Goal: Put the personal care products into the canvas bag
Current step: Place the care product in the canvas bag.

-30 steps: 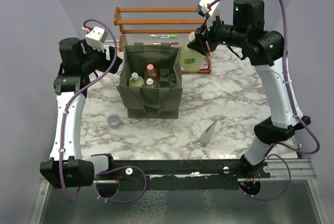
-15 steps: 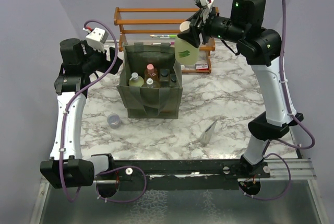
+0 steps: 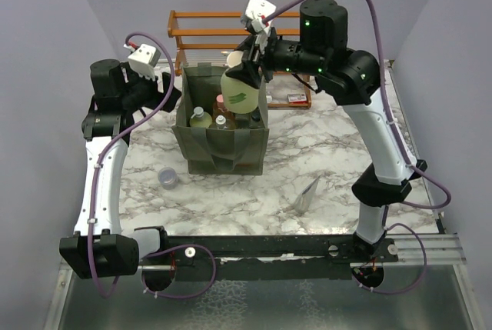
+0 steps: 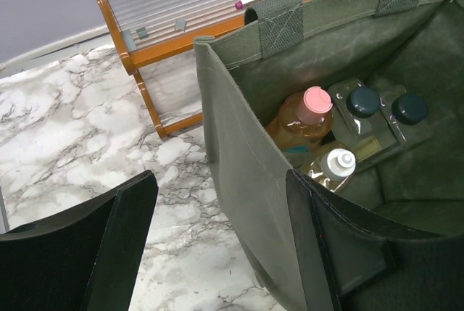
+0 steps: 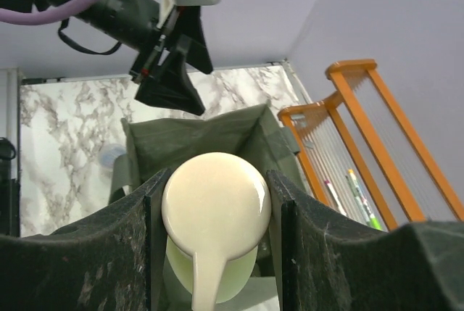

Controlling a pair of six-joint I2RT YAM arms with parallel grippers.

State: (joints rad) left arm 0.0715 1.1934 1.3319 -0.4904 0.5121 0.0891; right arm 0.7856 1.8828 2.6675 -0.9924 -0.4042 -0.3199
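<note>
The right end effector [image 3: 250, 68] is gripping the pale green bottle [image 3: 240, 95] just under its cream pump head, with the fingers closed against both sides. It is holding the bottle upright in the air over the open bag [image 3: 219, 149]. The bag is standing on the bench [image 3: 338, 145] toward the far edge, left of the middle, just in front of the rack [image 3: 223, 34]. The bottle's base is hanging above the far part of the opening and is not yet inside.

The left end effector [image 3: 165, 93] is standing wide open beside the bag's left wall, both fingers outside. It is not pinching the fabric.

Inside, the pink-capped bottle [image 4: 312, 104], the two black caps [image 4: 362, 101] and a white-capped bottle [image 4: 337, 160] are already filling much of the floor.

I am judging three risks. If the bottle is coming down too near the far wall, its base may be catching the rim or a strap and folding the soft fabric inward. If it is landing on the caps below, it may be tipping and leaning out. Because nothing is clamping the bag, a push could slide it.

The grey pouch [image 3: 309, 194] is lying toward the near edge, right of the middle.
</note>
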